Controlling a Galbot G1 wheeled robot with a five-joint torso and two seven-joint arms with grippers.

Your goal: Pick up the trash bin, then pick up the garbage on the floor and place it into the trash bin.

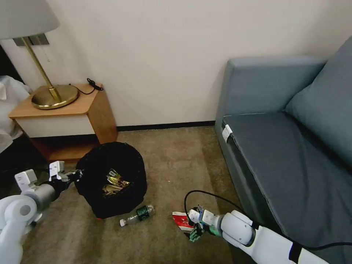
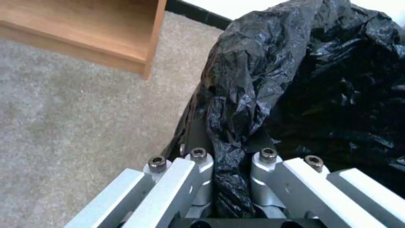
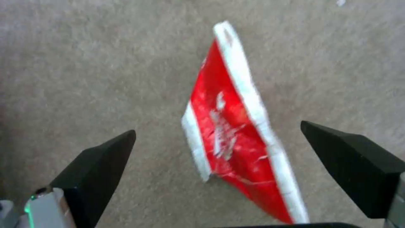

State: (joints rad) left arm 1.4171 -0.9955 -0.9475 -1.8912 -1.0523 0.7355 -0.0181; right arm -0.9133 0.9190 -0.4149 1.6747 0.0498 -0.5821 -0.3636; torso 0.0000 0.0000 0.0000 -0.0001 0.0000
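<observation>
Nearest, the right gripper (image 3: 217, 139) hangs spread wide over one red-and-white snack packet (image 3: 238, 126) lying on the carpet (image 1: 176, 161), not yet touching it. Just beyond lies one small clear bottle (image 1: 137, 215), also loose on the floor. The left gripper (image 2: 230, 158) is clamped on the bag-lined rim of the single trash bin (image 1: 112, 178), which sits beside the bottle; a gold wrapper (image 1: 114, 182) and a tan-brown one rest inside. By my count, the bin is in hand, at least two pieces are binned, and two remain.
</observation>
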